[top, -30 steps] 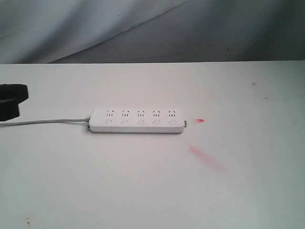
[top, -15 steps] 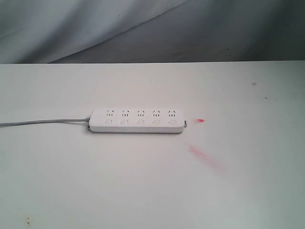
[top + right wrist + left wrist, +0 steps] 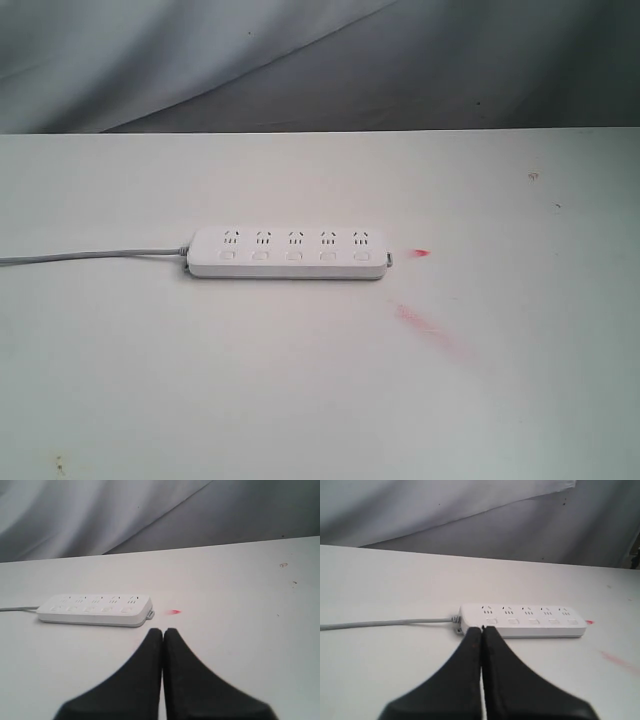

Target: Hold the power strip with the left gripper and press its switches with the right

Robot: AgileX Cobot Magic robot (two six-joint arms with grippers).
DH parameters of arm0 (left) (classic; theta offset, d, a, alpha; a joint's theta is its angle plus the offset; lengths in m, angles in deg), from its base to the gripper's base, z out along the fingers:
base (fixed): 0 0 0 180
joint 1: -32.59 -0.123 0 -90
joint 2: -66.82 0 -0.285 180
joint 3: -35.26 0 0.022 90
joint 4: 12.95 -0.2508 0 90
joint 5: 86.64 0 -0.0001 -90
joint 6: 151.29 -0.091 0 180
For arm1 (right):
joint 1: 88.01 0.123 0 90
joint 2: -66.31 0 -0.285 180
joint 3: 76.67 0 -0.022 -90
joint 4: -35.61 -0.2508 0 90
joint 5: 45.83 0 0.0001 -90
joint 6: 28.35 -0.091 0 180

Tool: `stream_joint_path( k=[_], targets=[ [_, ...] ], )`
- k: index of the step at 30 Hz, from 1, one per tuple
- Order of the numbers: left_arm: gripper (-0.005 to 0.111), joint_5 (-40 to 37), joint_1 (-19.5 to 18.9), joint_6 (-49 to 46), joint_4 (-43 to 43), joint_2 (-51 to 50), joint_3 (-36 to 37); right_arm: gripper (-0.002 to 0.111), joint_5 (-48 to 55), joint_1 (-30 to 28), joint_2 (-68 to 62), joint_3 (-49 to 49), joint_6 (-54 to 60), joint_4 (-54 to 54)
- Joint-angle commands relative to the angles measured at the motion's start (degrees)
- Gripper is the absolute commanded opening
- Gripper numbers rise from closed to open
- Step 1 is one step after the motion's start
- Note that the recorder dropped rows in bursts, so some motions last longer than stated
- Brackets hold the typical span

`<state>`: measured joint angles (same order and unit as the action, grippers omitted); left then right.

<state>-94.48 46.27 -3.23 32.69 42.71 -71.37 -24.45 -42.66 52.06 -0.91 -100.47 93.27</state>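
Observation:
The white power strip (image 3: 288, 253) lies flat near the middle of the white table, its grey cord (image 3: 90, 254) running off to the left. Its switches (image 3: 293, 256) form a row of small square buttons along the near side. Neither arm shows in the exterior view. In the left wrist view my left gripper (image 3: 481, 628) is shut with nothing in it, well back from the power strip (image 3: 522, 620). The right wrist view shows my right gripper (image 3: 163, 630) shut and empty too, away from the strip (image 3: 94, 610).
Red marks (image 3: 432, 328) stain the table right of the strip, with a small red spot (image 3: 420, 253) just off its end. A grey cloth backdrop (image 3: 320, 60) hangs behind the table's far edge.
A black gripper at the left edge of the exterior view one second ago has withdrawn out of view. The power strip has not moved.

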Motion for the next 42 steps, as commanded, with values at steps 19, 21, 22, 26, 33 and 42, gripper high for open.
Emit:
stream_joint_path(
  k=[19,21,22,26,33,42],
  targets=[
    [0.000,0.08,0.32,0.26,0.54,0.31,1.94,0.000,-1.53,-0.15,0.21,0.34,-0.37,-0.44],
    [0.000,0.08,0.32,0.26,0.54,0.31,1.94,0.000,-1.53,-0.15,0.21,0.34,-0.37,-0.44],
    [0.000,0.08,0.32,0.26,0.54,0.31,1.94,0.000,-1.53,-0.15,0.21,0.34,-0.37,-0.44],
    [0.000,0.11,0.32,0.16,0.54,0.31,1.94,0.000,-1.53,-0.15,0.21,0.34,-0.37,-0.44],
    [0.000,0.11,0.32,0.16,0.54,0.31,1.94,0.000,-1.53,-0.15,0.21,0.34,-0.37,-0.44],
    [0.000,0.11,0.32,0.16,0.54,0.31,1.94,0.000,-1.53,-0.15,0.21,0.34,-0.37,-0.44]
  ],
)
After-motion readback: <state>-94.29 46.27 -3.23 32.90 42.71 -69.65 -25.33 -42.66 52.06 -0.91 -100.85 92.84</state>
